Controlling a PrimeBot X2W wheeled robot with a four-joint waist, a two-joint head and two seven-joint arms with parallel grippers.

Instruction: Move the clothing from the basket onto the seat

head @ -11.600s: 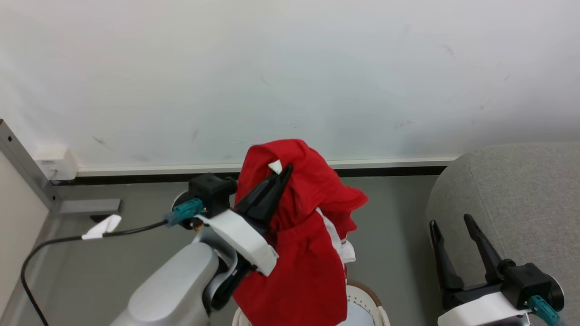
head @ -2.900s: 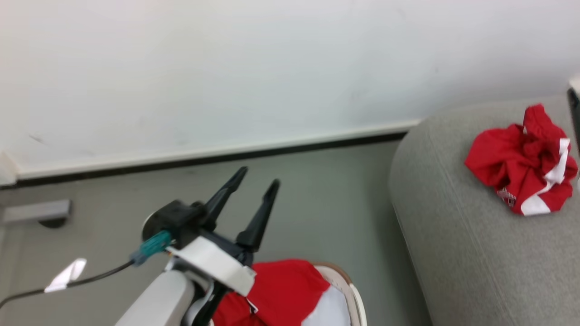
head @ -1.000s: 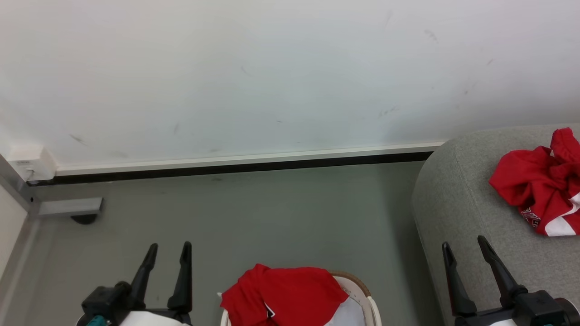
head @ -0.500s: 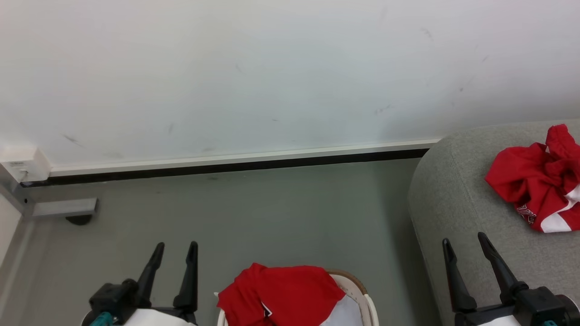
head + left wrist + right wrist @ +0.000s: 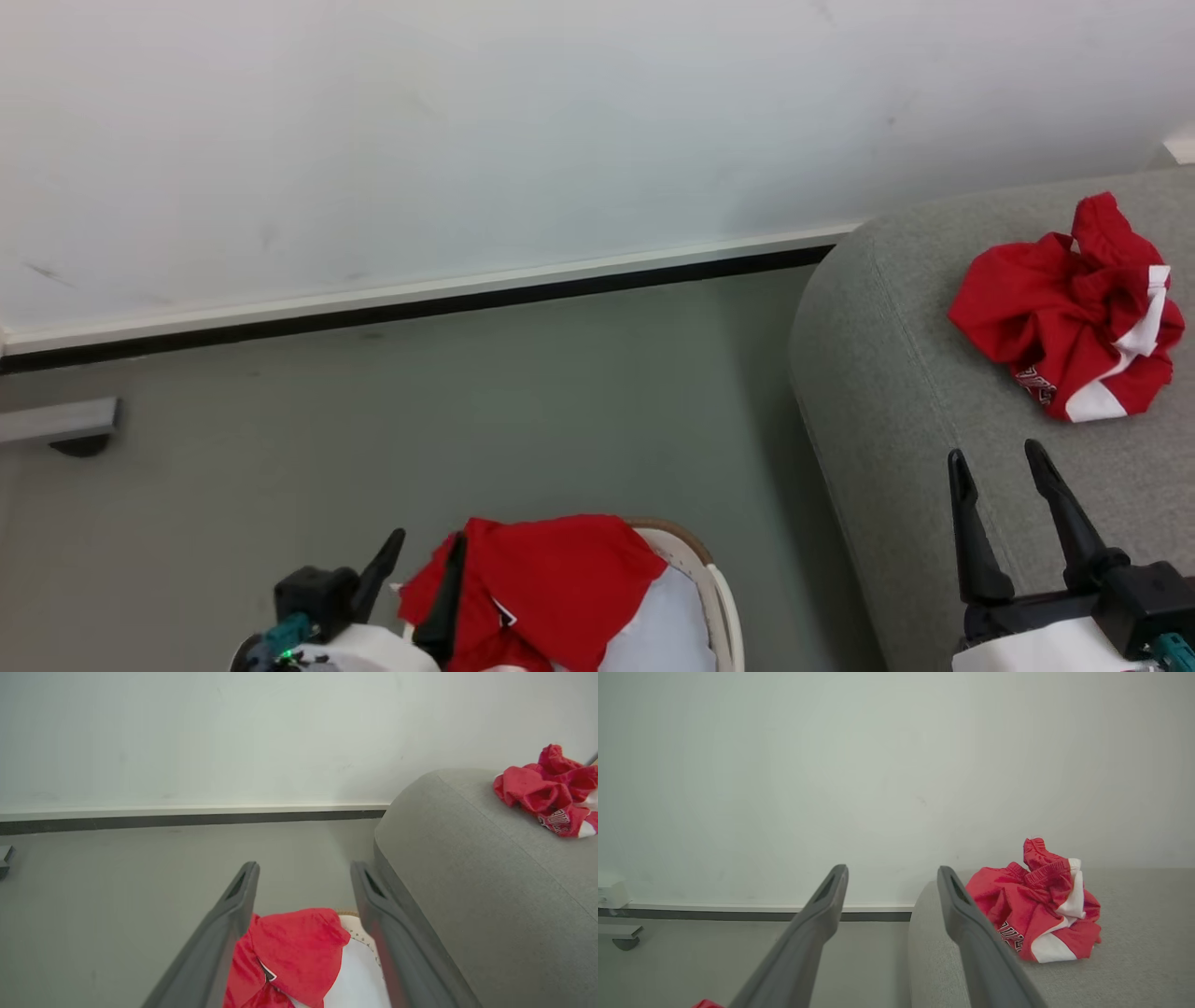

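**Desk:** Where is the clothing?

**Operator:** I see one crumpled bright red fabric garment (image 5: 1064, 299), with white panels and small lettering. It lies on the large light grey upholstered sofa seat (image 5: 896, 401), back toward the wall. A second bright red fabric garment (image 5: 560, 579) is heaped in the oval cream-white plastic basket (image 5: 721, 597) with the brown rim, on the plain white sheet (image 5: 667, 635) lining it.

**Desk:** And the end effectors?

**Operator:** My left end effector (image 5: 427, 555) hangs at the basket's left edge with its fingers spread wide, gripping nothing. One finger crosses the heaped garment, but I cannot tell if it touches. My right end effector (image 5: 994, 462) is over the seat's front, equally wide and empty, well apart from the crumpled garment. The grey-green floor (image 5: 420, 401) and a white wall (image 5: 467, 112) lie beyond.
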